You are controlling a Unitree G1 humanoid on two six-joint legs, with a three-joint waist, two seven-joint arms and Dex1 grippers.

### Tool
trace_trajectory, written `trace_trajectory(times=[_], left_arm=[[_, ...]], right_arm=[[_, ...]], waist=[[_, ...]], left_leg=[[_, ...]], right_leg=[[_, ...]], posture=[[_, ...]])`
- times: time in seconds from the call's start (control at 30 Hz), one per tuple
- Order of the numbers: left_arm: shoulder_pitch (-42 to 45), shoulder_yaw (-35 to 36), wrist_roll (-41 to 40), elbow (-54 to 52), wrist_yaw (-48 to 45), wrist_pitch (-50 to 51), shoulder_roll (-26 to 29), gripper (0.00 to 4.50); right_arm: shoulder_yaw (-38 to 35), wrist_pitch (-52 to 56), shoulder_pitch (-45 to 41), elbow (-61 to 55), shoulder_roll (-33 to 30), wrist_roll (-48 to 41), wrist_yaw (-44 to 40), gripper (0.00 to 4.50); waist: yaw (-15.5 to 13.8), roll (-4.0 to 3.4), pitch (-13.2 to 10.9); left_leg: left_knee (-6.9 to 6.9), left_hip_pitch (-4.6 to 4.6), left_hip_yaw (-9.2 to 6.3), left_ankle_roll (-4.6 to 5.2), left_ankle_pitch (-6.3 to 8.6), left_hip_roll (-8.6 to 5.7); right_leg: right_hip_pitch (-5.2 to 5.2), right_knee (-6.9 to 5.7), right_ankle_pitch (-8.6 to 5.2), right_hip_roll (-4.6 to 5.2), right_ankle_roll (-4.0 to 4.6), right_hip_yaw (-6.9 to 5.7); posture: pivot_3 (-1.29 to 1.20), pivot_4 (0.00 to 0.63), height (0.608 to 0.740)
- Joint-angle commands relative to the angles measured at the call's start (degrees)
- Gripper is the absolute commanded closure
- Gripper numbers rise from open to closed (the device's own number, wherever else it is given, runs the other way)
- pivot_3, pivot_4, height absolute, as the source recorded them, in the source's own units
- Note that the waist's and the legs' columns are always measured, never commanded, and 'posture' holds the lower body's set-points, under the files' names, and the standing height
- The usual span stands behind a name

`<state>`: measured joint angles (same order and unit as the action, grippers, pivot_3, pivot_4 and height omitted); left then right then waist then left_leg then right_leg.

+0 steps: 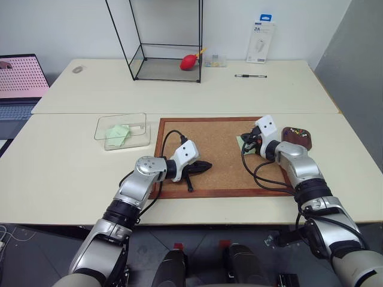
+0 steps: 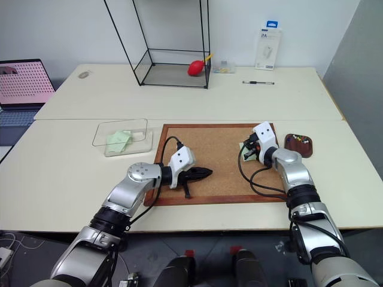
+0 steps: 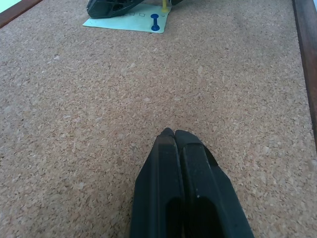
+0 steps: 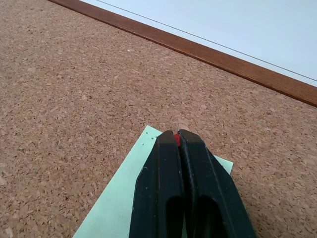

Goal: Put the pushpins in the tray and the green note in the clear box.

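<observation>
- my right gripper (image 4: 176, 136) is pressed shut over the green note (image 4: 119, 208), and a sliver of red shows between its fingertips: the red pushpin (image 4: 176, 139), pinched there.
- that green note lies flat on the corkboard (image 1: 215, 156), near the board's right edge, partly under my right fingers.
- from my left wrist i see the note with a blue pushpin (image 3: 155, 22) standing on its edge and a yellow pin (image 3: 164, 7) just beside it, with my right gripper's dark fingers over the note.
- my left gripper (image 3: 174, 133) is closed tight and holds nothing; it hangs low over bare cork toward the left half of the board, well apart from the note.
- the tray (image 1: 297, 136) sits on the table just off the board's right side, close to my right wrist, with several coloured pins (image 1: 296, 131) already in it.
- the clear box (image 1: 122, 130) sits on the table just left of the board, and another pale green slip (image 1: 118, 134) lies inside it.
- further back on the table stands a black wire-framed glass case (image 1: 166, 60) with a red bulb (image 1: 190, 62) in it, and a pen (image 1: 250, 76) lies to its right.
</observation>
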<state>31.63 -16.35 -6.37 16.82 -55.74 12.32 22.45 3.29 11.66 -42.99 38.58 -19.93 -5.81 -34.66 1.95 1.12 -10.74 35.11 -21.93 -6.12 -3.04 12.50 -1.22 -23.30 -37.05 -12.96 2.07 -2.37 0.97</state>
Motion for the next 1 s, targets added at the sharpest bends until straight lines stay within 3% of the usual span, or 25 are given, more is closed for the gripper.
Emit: trace_trajectory(times=[0.03, 0.67, 1.0], left_arm=[[-1.4, -1.76, 1.88, 0.48, -0.84, 2.01, 0.74, 4.5], [-1.18, -2.97, 2.93, 1.51, -1.29, 2.66, 0.87, 4.5], [-1.04, -3.17, 2.96, 1.97, -1.23, 1.92, 0.82, 4.5]], right_arm=[[-2.2, -0.88, -1.32, -3.82, -0.26, -1.2, -0.12, 4.49], [-6.41, 6.75, 1.13, -13.44, -1.47, -5.16, -0.07, 4.49], [-10.5, 8.5, 7.1, -19.26, -12.79, -2.34, 2.2, 4.49]], waist=[[0.01, 0.0, 0.0], [0.02, -0.04, 0.03], [-0.09, -0.06, 0.04]], left_leg=[[0.0, 0.0, 0.0, 0.0, 0.0, 0.0], [0.0, 0.04, 0.0, 0.0, 0.0, 0.0], [0.0, 0.02, 0.01, 0.0, 0.0, -0.01]], right_leg=[[0.0, 0.0, 0.0, 0.0, 0.0, 0.0], [0.03, -0.02, 0.0, 0.0, 0.0, 0.0], [0.03, 0.02, -0.01, 0.01, 0.0, 0.0]], posture=[[0.0, 0.15, 0.74], [0.0, 0.15, 0.74], [0.0, 0.15, 0.74]])
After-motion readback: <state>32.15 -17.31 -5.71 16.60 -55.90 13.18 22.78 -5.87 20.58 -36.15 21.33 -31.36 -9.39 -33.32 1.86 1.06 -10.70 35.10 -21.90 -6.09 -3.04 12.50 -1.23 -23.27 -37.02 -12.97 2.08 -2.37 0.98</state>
